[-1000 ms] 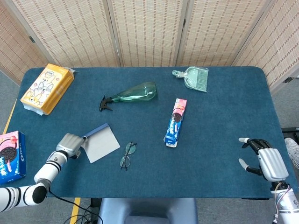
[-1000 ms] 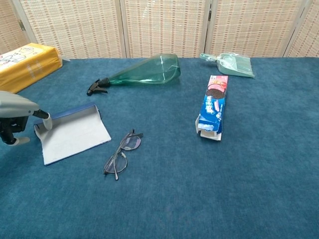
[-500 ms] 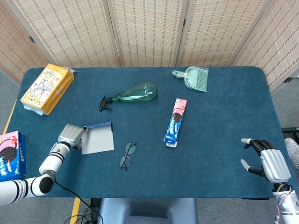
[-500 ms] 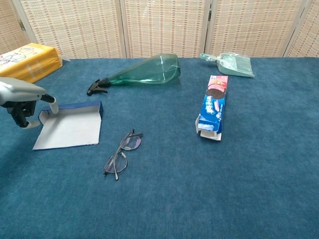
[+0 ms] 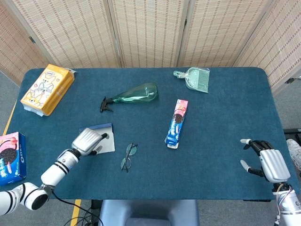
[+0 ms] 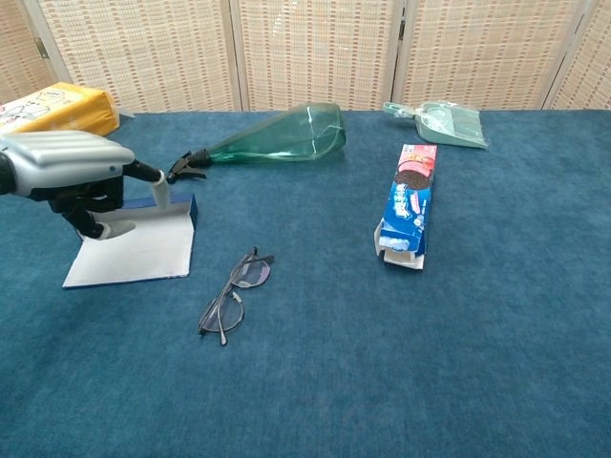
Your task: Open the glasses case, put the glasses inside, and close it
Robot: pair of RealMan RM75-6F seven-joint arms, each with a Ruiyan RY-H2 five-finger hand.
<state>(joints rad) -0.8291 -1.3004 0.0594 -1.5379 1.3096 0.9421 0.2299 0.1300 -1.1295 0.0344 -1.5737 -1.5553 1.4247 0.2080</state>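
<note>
Two hands apart, left hand [image 6: 72, 176] over opened glasses case [image 6: 134, 253], fingers curled, glasses [image 6: 234, 291] beside, right hand [image 5: 265, 162] fingers spread, holding nothing

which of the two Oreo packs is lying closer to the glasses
The long blue-and-pink Oreo pack mid-table, just right of the glasses. The other Oreo box sits at the table's far left edge.

matt blue cloth table [image 6: 496, 363]; glossy translucent green plastic spray bottle [image 6: 277, 136].

The blue table [image 5: 225, 108] carries glasses [image 5: 127, 157], an open case [image 5: 104, 140], cookie packet [image 5: 177, 123] (lying flat), spray bottle [image 5: 131, 96], dustpan [image 5: 195, 78].
</note>
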